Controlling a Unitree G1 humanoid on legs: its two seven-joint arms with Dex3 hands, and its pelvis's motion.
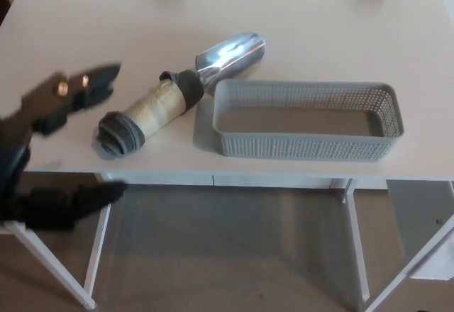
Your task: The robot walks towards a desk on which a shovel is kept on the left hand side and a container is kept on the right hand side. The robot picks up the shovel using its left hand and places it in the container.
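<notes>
The shovel [177, 92] has a glossy bare-metal scoop, a handle wrapped in matt tan tape, and grey cloth bunched at both ends. The container [306, 119] looks like matt grey perforated plastic. The worktop [340, 35] is smooth, pale and matt. The left hand [53, 149] is matt black.
</notes>
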